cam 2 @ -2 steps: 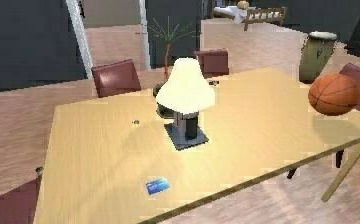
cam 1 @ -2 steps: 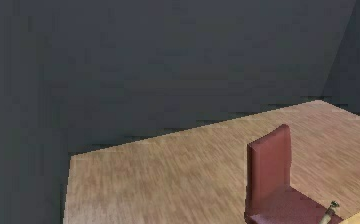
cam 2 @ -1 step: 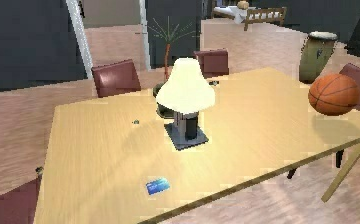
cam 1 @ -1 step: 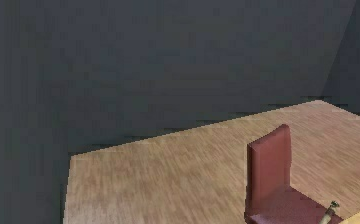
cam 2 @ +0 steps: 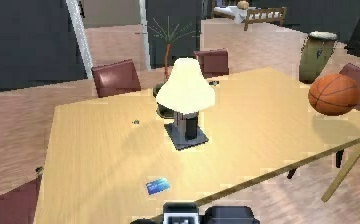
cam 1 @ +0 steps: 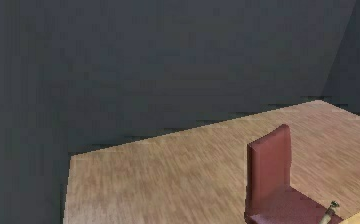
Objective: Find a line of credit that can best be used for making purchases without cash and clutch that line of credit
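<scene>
The forward view looks ahead and down past a red chair to dark walls. The arm side view overlooks the wooden table from its near edge, likely sharing that chair at the table's left end.

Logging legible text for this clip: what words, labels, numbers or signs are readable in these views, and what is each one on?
No text can be read in either view.
Blue card on the table: any print on it is too small to read.
Basketball: dark seams are visible, but no lettering can be made out.
</scene>
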